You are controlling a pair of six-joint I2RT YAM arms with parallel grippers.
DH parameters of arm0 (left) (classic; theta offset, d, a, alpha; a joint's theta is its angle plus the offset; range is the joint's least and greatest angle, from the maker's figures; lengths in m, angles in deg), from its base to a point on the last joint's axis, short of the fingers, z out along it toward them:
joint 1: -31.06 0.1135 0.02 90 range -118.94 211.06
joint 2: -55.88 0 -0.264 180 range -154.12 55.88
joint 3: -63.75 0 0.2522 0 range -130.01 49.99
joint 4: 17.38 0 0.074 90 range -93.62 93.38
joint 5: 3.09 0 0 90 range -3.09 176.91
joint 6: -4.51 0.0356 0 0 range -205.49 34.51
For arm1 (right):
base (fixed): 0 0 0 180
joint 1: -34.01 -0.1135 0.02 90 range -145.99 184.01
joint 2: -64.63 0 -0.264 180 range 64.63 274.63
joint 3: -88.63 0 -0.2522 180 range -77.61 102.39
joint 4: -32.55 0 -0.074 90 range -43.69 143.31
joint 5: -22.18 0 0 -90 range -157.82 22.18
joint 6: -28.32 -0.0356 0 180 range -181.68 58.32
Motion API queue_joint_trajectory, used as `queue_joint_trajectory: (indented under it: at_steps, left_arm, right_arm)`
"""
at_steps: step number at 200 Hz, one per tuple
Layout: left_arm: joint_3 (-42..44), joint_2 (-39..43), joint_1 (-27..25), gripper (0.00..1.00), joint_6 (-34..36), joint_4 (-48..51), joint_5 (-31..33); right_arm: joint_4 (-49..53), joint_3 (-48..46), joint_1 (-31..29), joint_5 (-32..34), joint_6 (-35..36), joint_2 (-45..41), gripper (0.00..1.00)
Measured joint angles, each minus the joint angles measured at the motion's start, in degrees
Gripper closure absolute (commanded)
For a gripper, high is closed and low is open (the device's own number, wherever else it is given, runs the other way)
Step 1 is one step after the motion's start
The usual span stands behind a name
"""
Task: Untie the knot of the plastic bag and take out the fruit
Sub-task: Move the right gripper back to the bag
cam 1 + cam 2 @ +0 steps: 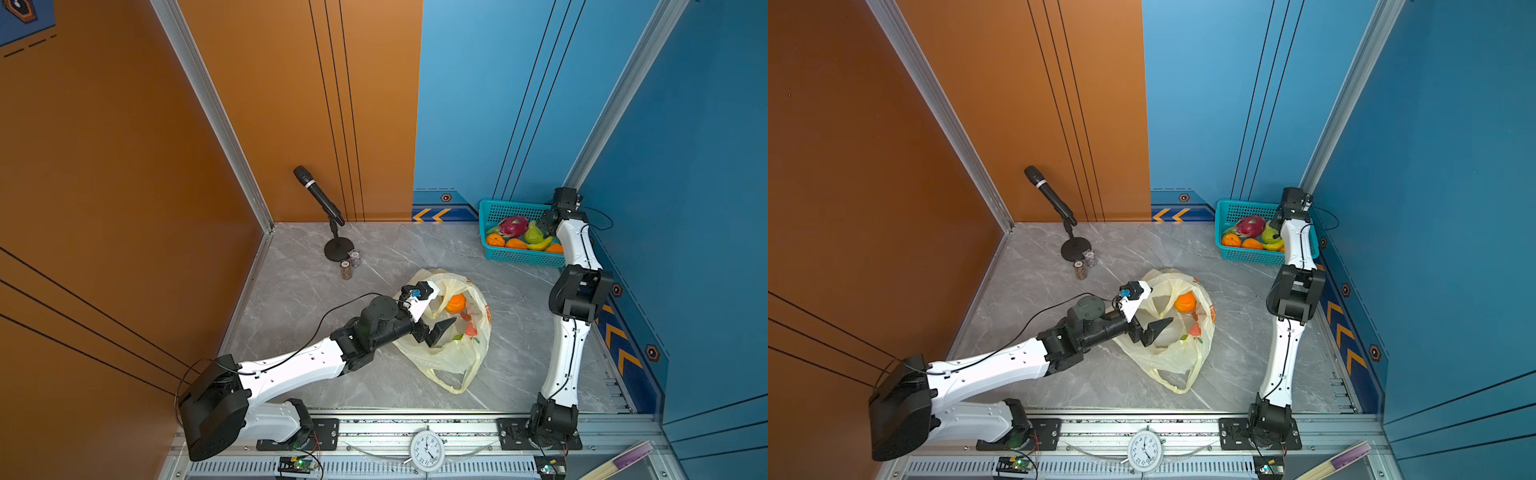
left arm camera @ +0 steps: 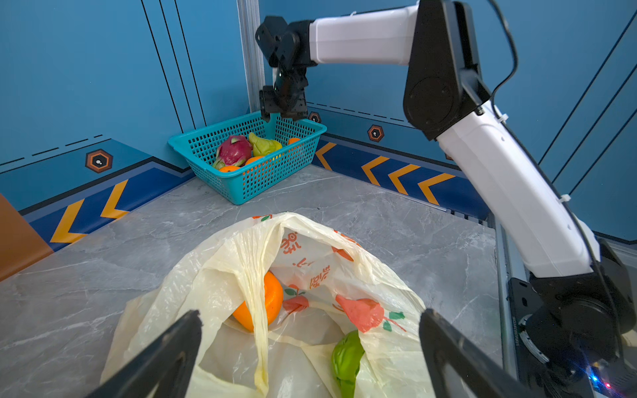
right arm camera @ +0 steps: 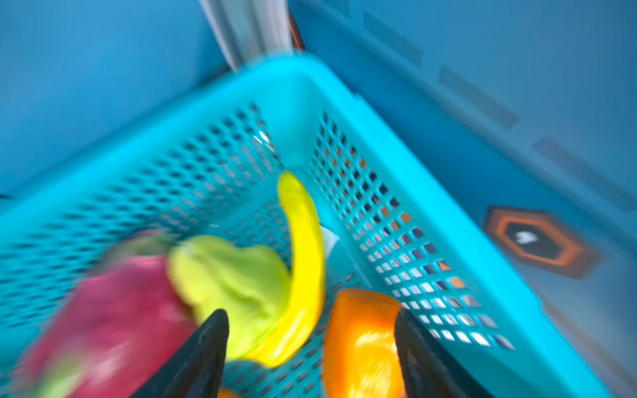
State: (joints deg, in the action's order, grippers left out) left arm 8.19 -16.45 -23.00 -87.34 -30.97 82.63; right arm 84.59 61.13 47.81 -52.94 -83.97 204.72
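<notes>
The plastic bag lies mid-table, pale yellow, its mouth gaping. No knot shows; a handle strip hangs loose. Inside are fruit: an orange and a green one. My left gripper hovers open over the bag's mouth, holding nothing. My right gripper stands open above the teal basket. In the blurred right wrist view an orange fruit lies below, near one finger.
The basket at the back right corner holds a dragon fruit, a yellow-green fruit, a banana and oranges. A microphone on a stand and two small jars stand at the back left. Walls close three sides.
</notes>
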Motion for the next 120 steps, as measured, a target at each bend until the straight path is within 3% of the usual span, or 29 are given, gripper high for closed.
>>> queue_joint_trajectory:
  at_steps: [62, 120]
  left_arm:
    - [1.7, 7.2, -0.8, 0.02, -2.8, 4.9, 3.0]
    - [1.7, 11.3, -1.5, 0.02, -7.8, 14.1, 7.7]
  right_arm:
    - [0.3, -7.0, -3.9, -6.6, 0.0, -20.9, 0.16]
    - [-0.8, -30.1, -13.4, -12.6, 0.2, -43.5, 0.13]
